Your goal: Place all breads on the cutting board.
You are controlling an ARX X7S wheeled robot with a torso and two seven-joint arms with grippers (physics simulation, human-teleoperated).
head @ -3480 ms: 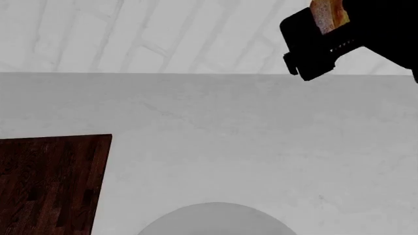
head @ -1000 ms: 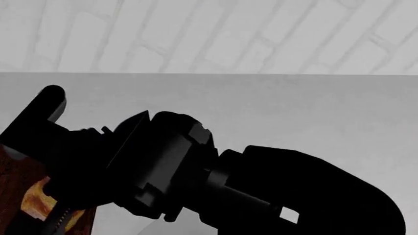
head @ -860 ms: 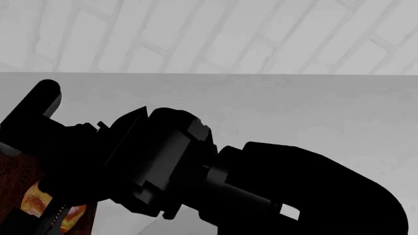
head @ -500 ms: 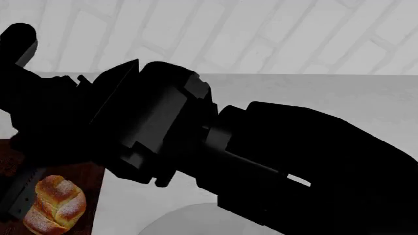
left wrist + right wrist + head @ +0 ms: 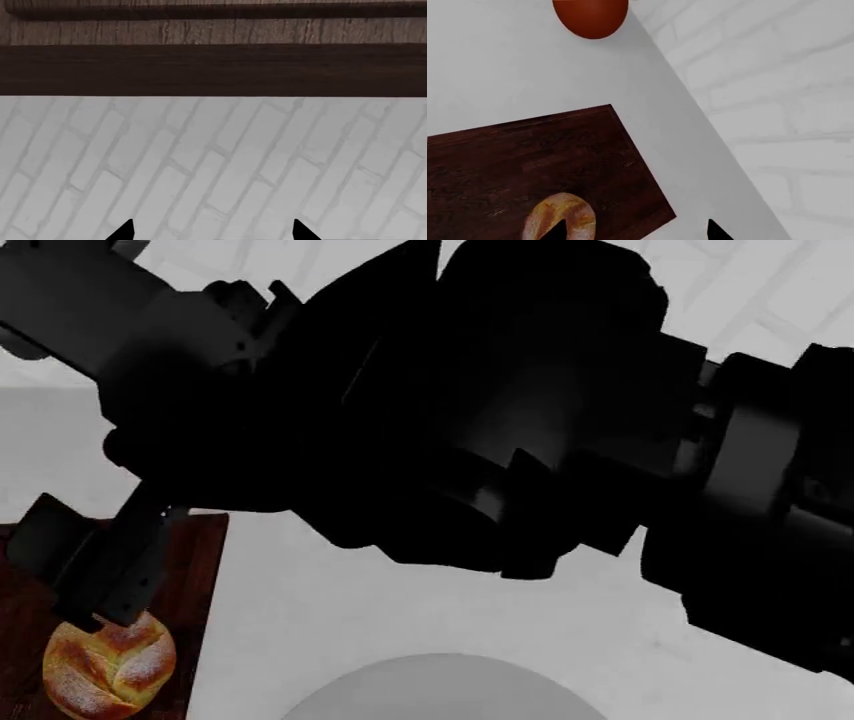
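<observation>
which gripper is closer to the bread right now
Right. The right gripper hangs just above the bread, which lies on the cutting board, its fingers apart. The left gripper faces a brick wall and wooden shelf, with no bread in its view.

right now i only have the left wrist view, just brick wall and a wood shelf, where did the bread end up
Observer: The bread is lying on the cutting board, near one of its edges.
Operator: is the right gripper still on it
Observer: No. In the head view the right gripper is above the loaf with open fingers, not touching it.
Operator: anything else on the counter
Observer: A round grey plate sits beside the board, and the right wrist view shows a reddish-brown rounded thing further along the counter; I cannot tell what it is.
</observation>
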